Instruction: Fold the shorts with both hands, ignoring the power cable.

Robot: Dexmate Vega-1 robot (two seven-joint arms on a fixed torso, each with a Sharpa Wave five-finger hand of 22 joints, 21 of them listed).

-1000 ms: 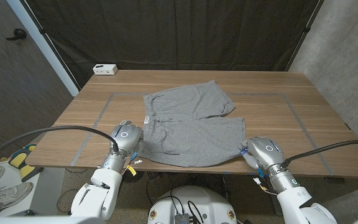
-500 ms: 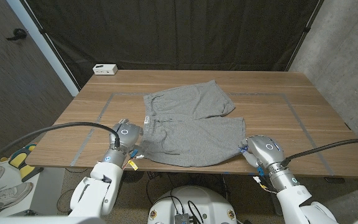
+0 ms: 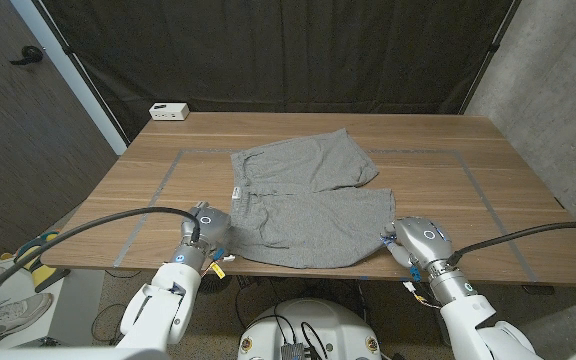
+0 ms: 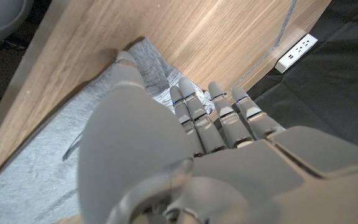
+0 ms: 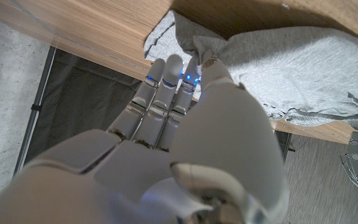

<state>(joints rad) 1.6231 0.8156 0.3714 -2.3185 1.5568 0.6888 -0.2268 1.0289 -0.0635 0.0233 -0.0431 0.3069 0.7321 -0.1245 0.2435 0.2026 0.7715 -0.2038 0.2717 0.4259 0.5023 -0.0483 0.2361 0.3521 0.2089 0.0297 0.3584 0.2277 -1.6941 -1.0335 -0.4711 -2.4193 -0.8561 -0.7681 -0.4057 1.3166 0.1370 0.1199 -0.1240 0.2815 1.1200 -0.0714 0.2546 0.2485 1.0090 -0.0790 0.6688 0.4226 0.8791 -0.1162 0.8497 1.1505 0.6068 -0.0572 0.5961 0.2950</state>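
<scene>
Wooden table [image 3: 448, 170]; power strip [image 4: 296, 52] beyond shorts [image 3: 303, 205].

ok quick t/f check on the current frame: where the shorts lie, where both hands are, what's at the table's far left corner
1. The shorts lie spread on the table. True.
2. The shorts are black. False: grey.
3. The left hand is at the shorts' near left corner. True.
4. The right hand hovers over the table's far edge. False: it is at the near edge, at the shorts' right corner.
5. A white power strip sits at the far left corner. True.
</scene>
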